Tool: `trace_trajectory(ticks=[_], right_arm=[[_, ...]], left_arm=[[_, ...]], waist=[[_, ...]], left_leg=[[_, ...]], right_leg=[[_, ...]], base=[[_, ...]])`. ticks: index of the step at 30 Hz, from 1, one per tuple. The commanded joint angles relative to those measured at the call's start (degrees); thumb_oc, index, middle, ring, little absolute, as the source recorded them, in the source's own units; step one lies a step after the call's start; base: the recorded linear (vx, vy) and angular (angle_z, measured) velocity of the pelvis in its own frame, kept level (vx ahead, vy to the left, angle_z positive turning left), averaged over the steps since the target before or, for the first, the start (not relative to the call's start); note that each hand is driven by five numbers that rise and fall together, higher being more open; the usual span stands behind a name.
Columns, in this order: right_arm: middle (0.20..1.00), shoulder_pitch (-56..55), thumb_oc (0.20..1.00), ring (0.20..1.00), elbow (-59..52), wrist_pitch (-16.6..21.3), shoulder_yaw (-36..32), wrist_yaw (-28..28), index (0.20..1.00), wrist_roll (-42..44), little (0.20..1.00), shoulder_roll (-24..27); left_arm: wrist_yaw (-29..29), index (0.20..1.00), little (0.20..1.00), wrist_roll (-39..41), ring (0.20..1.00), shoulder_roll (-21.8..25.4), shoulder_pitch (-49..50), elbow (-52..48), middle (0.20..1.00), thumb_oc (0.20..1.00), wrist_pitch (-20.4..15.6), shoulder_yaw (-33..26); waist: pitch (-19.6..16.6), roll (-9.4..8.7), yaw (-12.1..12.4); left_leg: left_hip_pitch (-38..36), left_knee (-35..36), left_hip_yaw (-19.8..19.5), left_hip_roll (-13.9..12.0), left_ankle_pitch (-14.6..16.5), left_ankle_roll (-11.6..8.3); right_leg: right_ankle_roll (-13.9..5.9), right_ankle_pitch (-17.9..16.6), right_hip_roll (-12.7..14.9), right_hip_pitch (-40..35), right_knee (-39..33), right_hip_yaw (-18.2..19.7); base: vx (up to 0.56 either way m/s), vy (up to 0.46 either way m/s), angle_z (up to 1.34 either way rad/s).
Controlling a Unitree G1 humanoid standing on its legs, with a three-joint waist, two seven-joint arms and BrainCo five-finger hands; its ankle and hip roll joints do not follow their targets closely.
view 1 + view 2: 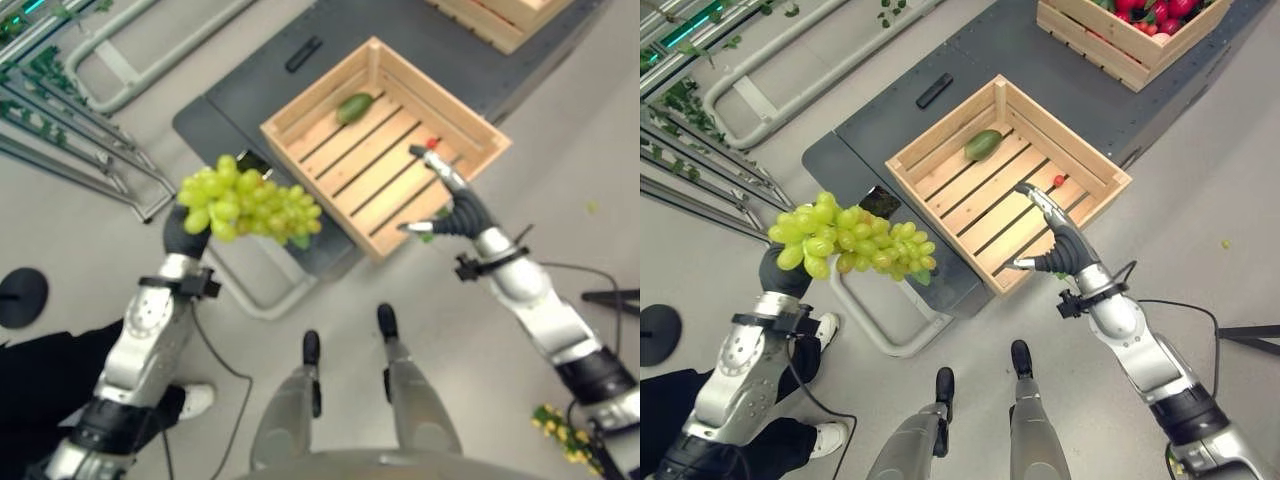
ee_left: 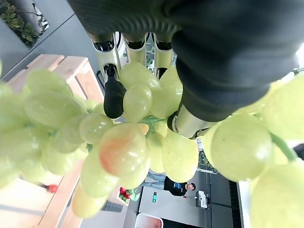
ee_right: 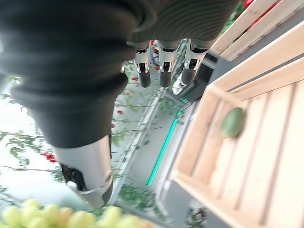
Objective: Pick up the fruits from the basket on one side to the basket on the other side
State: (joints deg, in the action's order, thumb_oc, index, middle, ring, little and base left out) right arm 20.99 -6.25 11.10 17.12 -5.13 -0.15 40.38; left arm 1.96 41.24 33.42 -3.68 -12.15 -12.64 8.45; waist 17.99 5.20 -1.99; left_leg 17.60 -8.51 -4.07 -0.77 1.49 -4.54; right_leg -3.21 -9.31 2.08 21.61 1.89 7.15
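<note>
My left hand (image 1: 780, 272) is raised to the left of the near wooden crate (image 1: 940, 122) and is shut on a large bunch of green grapes (image 1: 855, 240). In the left wrist view its fingers (image 2: 114, 95) curl into the grapes (image 2: 123, 147). My right hand (image 1: 1058, 245) hovers open over the crate's near right corner, fingers straight (image 3: 161, 71). A green oval fruit (image 1: 983, 144) lies at the crate's far end, and a small red fruit (image 1: 1059, 181) sits by my right fingertips.
The crate rests on a dark platform (image 1: 890, 110). A second crate (image 1: 1110, 45) with red fruits stands at the far right. Metal racks (image 1: 700, 130) line the left. A person's dark clothing (image 1: 40, 370) and white shoe (image 1: 197, 400) are at lower left.
</note>
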Motion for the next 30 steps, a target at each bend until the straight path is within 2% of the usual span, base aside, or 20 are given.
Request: trace_trajectory(ticks=[1,8,15,19,24,30], right_arm=[[1.000,4.99,1.000,1.000,-0.49,0.67,3.56,-0.10,1.000,2.05,1.000,-2.92],[1.000,12.15,1.000,1.000,6.52,-1.05,9.94,0.31,1.000,4.46,1.000,-9.64],[1.000,18.16,1.000,1.000,12.86,-2.45,14.37,-0.51,1.000,4.79,1.000,-14.29],[1.000,20.56,1.000,1.000,17.24,-2.57,16.05,-0.28,1.000,11.51,1.000,-17.69],[1.000,23.46,1.000,1.000,19.12,-2.40,18.31,0.21,1.000,16.37,1.000,-19.34],[1.000,22.62,1.000,1.000,19.32,-2.30,18.61,0.40,1.000,16.80,1.000,-20.41]], left_arm=[[-1.51,0.200,0.200,-1.83,0.200,-0.40,-3.51,-2.84,0.200,0.200,-2.44,1.63],[-1.34,0.200,0.200,-2.32,0.200,-3.09,-9.34,0.38,0.200,0.200,-1.53,6.78],[-0.52,0.200,0.200,-2.37,0.200,-4.95,-15.94,4.25,0.200,0.200,-0.99,12.08],[0.46,0.200,0.200,-2.61,0.200,-6.75,-20.41,7.12,0.200,0.200,-0.94,15.45],[2.18,0.200,0.200,-2.80,0.200,-8.59,-25.78,11.56,0.200,0.200,-1.03,18.27],[2.37,0.200,0.200,-2.84,0.200,-10.29,-26.57,11.86,0.200,0.200,-0.91,19.46]], waist=[[-5.22,-2.55,0.25],[-5.84,-3.39,1.39],[-6.53,-4.16,2.27],[-6.76,-4.68,2.68],[-6.67,-5.47,3.05],[-6.83,-5.89,3.35]], left_leg=[[3.69,-0.84,1.06,0.97,-1.54,0.07],[2.13,-1.41,0.37,1.12,-0.56,0.15],[1.67,-1.36,-0.48,1.37,-0.27,0.18],[1.77,-1.30,-0.88,1.40,-0.39,0.10],[1.72,-1.24,-1.28,1.43,-0.49,-0.03],[1.66,-1.43,-1.58,1.37,-0.33,0.02]], right_leg=[[-1.15,9.56,-1.68,-4.55,-0.48,0.97],[-0.66,10.45,-1.60,-6.48,0.04,-0.02],[-0.70,10.71,-1.33,-7.32,-0.14,-1.12],[-0.69,10.80,-1.28,-7.57,-0.22,-1.52],[-0.64,10.95,-1.34,-7.83,-0.05,-1.76],[-0.68,11.10,-1.19,-8.32,-0.31,-2.01]], base=[[0.02,-0.025,0.11],[0.03,-0.020,0.12],[0.01,-0.010,0.06],[0.01,-0.018,0.08],[0.00,-0.013,0.09],[0.00,-0.005,0.02]])
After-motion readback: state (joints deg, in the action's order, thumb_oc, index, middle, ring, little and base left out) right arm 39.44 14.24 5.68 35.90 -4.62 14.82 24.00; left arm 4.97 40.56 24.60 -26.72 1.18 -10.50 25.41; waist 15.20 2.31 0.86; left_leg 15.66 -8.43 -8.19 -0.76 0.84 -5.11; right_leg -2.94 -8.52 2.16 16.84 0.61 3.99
